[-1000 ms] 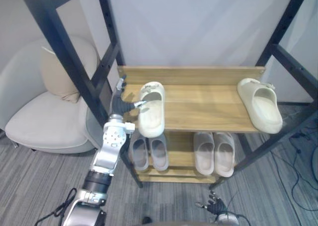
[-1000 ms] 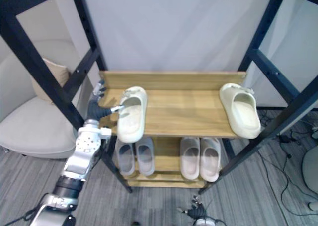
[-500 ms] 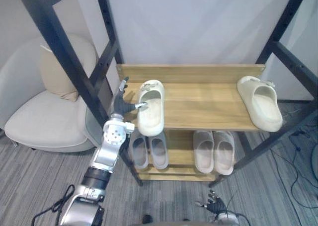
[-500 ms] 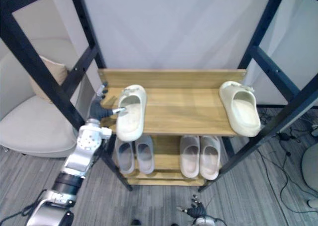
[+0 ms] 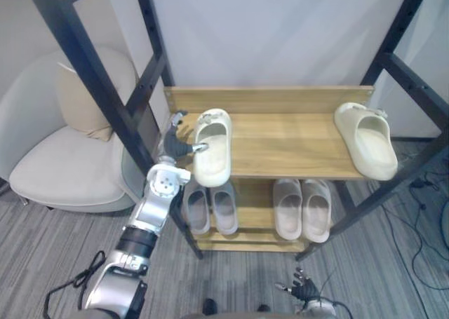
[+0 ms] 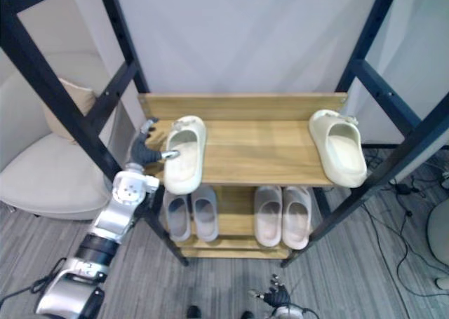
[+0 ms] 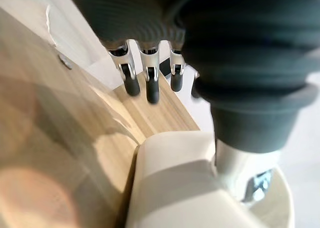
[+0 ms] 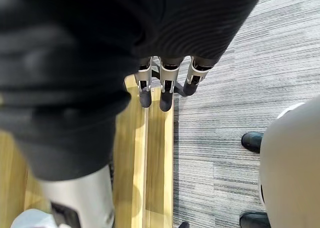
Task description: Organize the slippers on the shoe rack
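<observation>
DESK: Start at the left of the frame. What is the robot doing?

PHOTOGRAPHER: The left hand (image 5: 172, 140) is raised to the left end of the shoe rack (image 5: 280, 98), level with the top shelf (image 5: 280, 144). Its fingers (image 7: 149, 85) are straight over bare wood and grip nothing. The thumb (image 5: 198, 148) reaches sideways and rests on the left slipper (image 5: 212, 154).

DESK: Which way does that slipper lie from the hand?

PHOTOGRAPHER: Just to the hand's right, touching the thumb. Its long axis runs front to back. The strap end points at the rack's back board and the heel hangs out past the shelf's front edge.

DESK: And further right?

PHOTOGRAPHER: Low down near the floor, in front of the rack, the right hand (image 5: 302, 289) hangs with relaxed fingers, holding nothing. At the far right end of the same shelf sits the right slipper (image 5: 366, 142), well apart from its mate. Its toe also points toward the back, but its axis is skewed, with the heel swung toward the right front corner.

DESK: Which arm does the next move favour?

PHOTOGRAPHER: The left, as I read it, since it is already in contact with the near slipper. The gap between the pair runs along the shelf, so bringing them together looks like a sideways slide to the right. With that heel overhanging, a careless push could tip the slipper off the front.
</observation>
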